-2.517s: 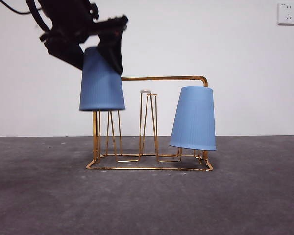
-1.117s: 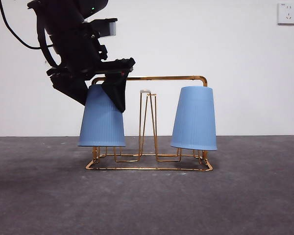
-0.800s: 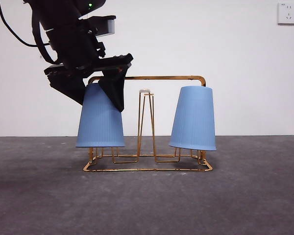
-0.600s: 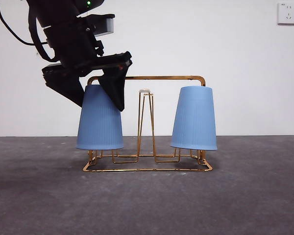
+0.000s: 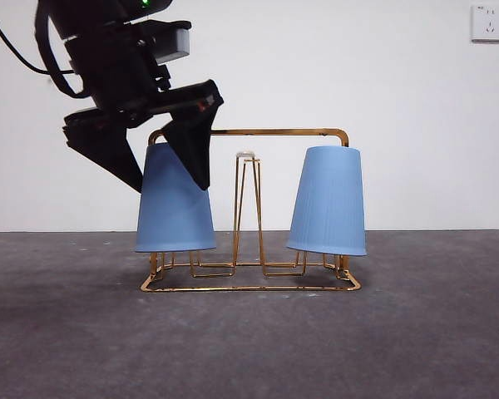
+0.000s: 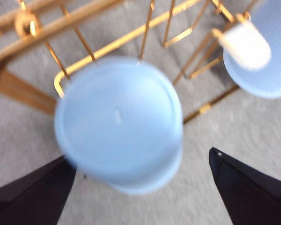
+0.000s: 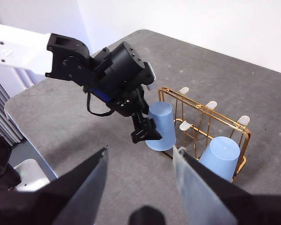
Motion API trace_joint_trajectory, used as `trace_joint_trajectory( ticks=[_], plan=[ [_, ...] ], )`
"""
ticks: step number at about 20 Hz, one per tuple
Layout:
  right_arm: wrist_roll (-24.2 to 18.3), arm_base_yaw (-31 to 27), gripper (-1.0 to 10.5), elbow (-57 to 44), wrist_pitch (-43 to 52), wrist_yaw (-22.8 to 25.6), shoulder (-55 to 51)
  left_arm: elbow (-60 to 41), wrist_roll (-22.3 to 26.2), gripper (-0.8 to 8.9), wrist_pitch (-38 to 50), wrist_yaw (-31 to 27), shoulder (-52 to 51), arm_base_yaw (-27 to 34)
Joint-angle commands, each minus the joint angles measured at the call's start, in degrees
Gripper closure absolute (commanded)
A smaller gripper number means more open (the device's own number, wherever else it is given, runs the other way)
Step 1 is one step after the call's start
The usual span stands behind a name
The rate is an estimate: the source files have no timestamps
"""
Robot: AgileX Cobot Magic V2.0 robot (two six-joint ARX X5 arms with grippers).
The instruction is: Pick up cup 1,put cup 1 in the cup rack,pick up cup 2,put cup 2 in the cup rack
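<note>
Cup 2 [image 5: 175, 204] hides its cup rack [image 5: 249, 216] prong.

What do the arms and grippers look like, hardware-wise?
The left gripper has two black wedge-shaped jaws under a bulky black wrist with a grey block, a green light and black cable. The right wrist view shows a white link behind it. The right gripper has black jaws with pale inner faces.

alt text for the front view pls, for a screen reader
Two light blue ribbed plastic cups sit upside down on a gold wire cup rack on a grey table: one at the rack's left end, one at its right end. The black left pincer straddles the left cup's top, open. A white wall is behind.
</note>
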Motion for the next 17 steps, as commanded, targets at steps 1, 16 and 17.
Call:
trace_joint_trajectory(
  ticks=[1, 16, 17],
  plan=[
    [-0.7, 0.0, 7.1, 0.0, 0.3, 0.3, -0.1, -0.3, -0.4, 3.41, -0.7, 0.2, -1.9, 0.1],
    [-0.3, 0.0, 7.1, 0.0, -3.7, 1.4, 0.2, -0.2, -1.8, 3.42, -13.0, 3.6, -16.4, 0.1],
    [-0.3, 0.0, 7.1, 0.0, -4.7, 2.0, 0.5, -0.2, -2.2, 3.42, -13.9, 4.7, -17.6, 0.1]
  ],
)
